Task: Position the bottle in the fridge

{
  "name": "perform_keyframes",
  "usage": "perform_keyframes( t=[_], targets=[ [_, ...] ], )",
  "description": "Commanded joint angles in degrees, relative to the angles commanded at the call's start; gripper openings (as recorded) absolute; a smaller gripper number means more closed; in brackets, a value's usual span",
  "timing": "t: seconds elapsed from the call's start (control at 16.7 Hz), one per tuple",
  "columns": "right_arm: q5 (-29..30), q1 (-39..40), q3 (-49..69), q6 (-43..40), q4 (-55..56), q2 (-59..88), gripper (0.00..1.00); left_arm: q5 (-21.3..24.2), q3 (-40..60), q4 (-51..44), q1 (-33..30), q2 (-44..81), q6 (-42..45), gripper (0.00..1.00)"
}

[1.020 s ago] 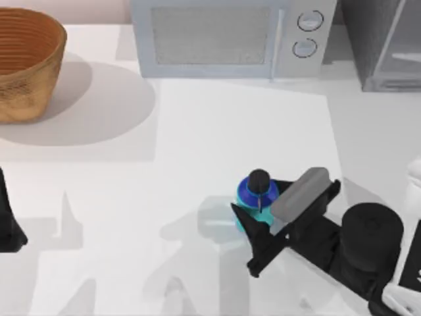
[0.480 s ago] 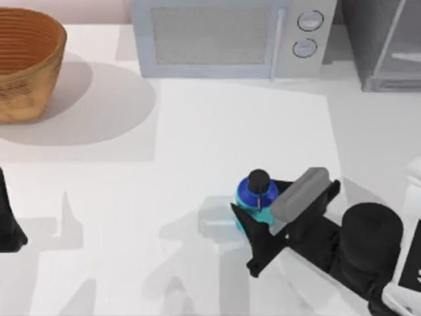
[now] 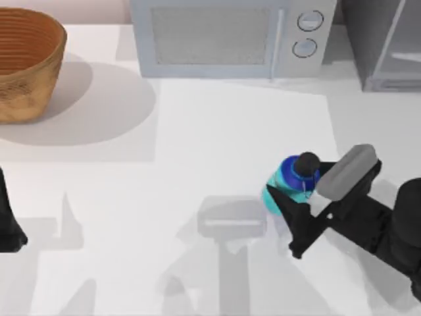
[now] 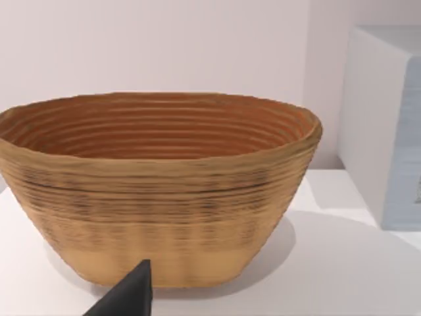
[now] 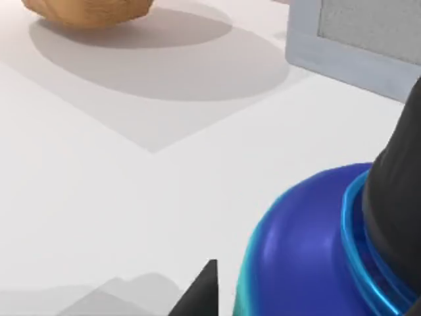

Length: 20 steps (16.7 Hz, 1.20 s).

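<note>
The bottle [image 3: 291, 179], cyan with a blue shoulder and a black cap, hangs above the table right of centre, its shadow on the tabletop down to the left. My right gripper [image 3: 301, 192] is shut on the bottle, one black finger on each side. In the right wrist view the blue shoulder of the bottle [image 5: 309, 250] looms close, with its black cap to one side. The fridge [image 3: 387, 45], dark grey with a pale glassy door panel, stands at the back right corner. My left arm [image 3: 8, 227] is parked at the left edge.
A silver-grey microwave [image 3: 227, 36] with two dials stands at the back centre, just left of the fridge. A woven basket [image 3: 26, 62] sits at the back left, and the basket [image 4: 158, 191] is close in front of the left wrist camera.
My right gripper has lifted the bottle off the table and carried it to the right and towards the back. The left arm has not moved.
</note>
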Motion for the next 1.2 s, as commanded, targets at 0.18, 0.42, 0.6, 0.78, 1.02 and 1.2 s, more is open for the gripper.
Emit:
perform_keyframes(
  t=[0.18,0.42,0.6,0.78,1.02,1.2],
  targets=[
    [-7.60,-7.74,-3.42,-1.01,-4.69,-8.88,0.01,0.00,0.00,0.00,0.00,0.00,0.00,1.00],
    [-11.28,-11.24,-6.12,-2.27,-7.82,-12.55,0.01,0.00,0.00,0.00,0.00,0.00,0.00,1.00],
    [-11.15,-10.99,-5.93,-2.10,-7.72,-12.28,0.01,0.00,0.00,0.00,0.00,0.00,0.00,1.00],
    [-10.82,-11.16,-5.96,-2.03,-8.85,-14.13,0.01,0.00,0.00,0.00,0.00,0.00,0.00,1.00],
    [-8.35,-12.75,-6.75,-1.54,-16.15,-25.01,0.01,0.00,0.00,0.00,0.00,0.00,0.00,1.00],
    [-5.00,-15.01,-8.20,-0.97,-25.65,-38.47,0.01,0.00,0.00,0.00,0.00,0.00,0.00,1.00]
  ],
)
